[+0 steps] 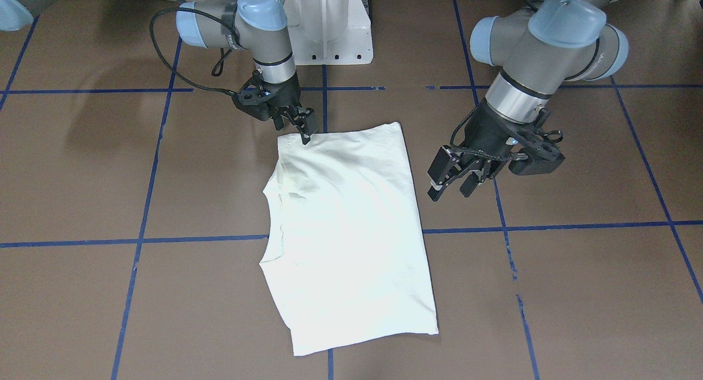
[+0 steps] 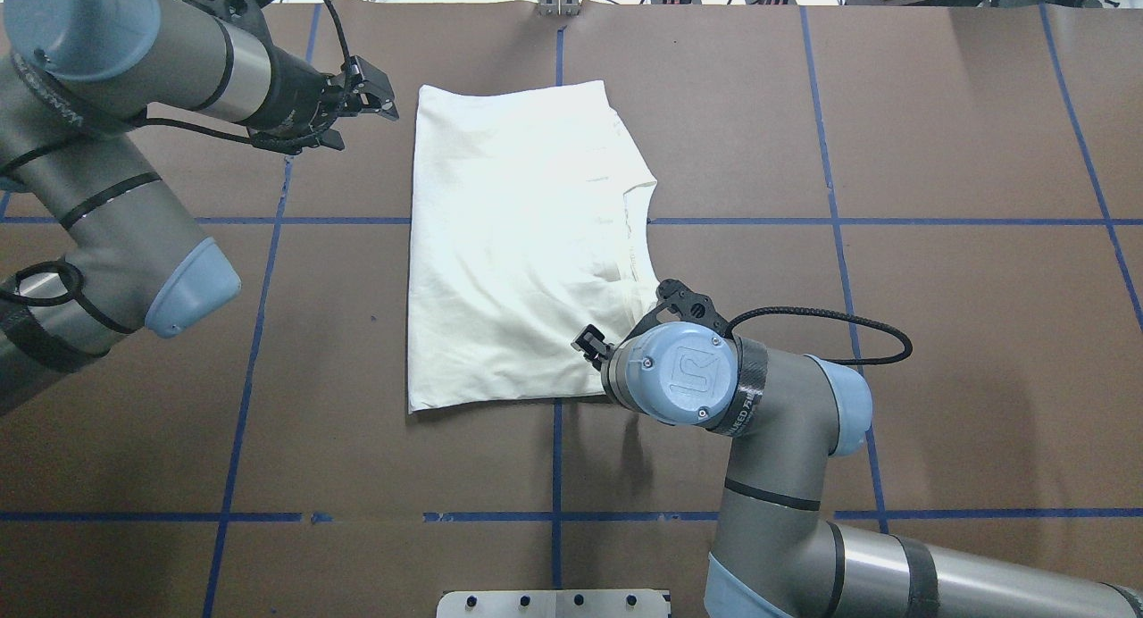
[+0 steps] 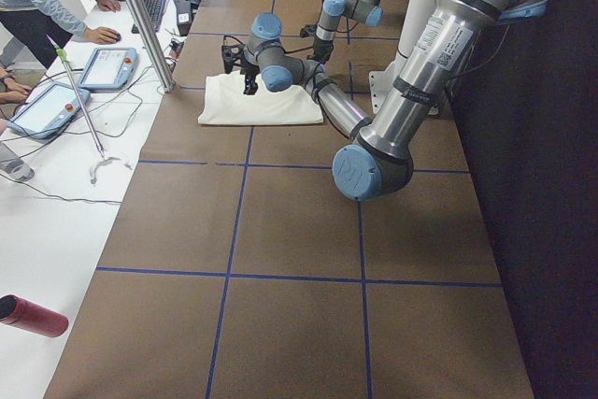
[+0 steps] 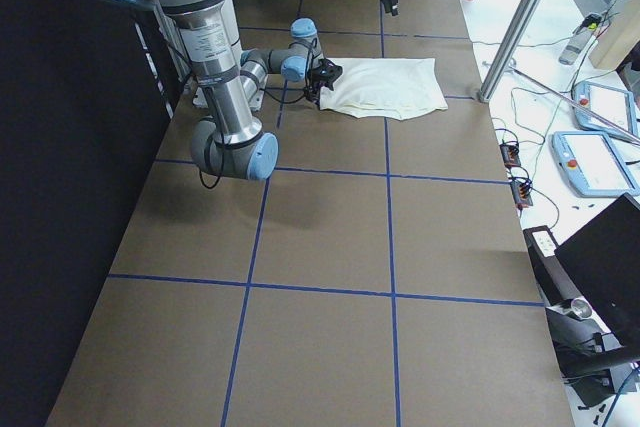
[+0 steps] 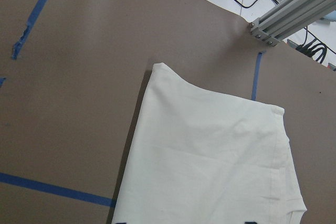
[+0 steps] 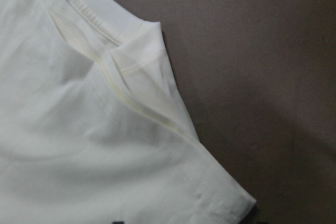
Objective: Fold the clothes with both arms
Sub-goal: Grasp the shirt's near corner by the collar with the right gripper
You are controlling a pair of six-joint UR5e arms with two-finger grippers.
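Observation:
The cream shirt (image 1: pixel 351 226) lies folded into a long rectangle in the middle of the table, plain pale side up, so its print is hidden. It also shows in the overhead view (image 2: pixel 518 243). My right gripper (image 1: pixel 301 130) is open, with its tips down at the shirt's collar-side corner nearest the robot. The right wrist view shows that shoulder seam and corner (image 6: pixel 152 103) up close. My left gripper (image 1: pixel 451 189) is open and empty. It hovers above the bare table beside the shirt's hem-side edge (image 2: pixel 379 100). The left wrist view looks down on the shirt (image 5: pixel 210 156).
The white pedestal base (image 1: pixel 329 28) stands at the robot's edge of the table. Blue tape lines (image 1: pixel 137 240) cross the brown table. Beyond the far edge are an aluminium post (image 3: pixel 140 21), tablets (image 3: pixel 107 67), cables and operators. A red bottle (image 3: pixel 33 315) lies off the table.

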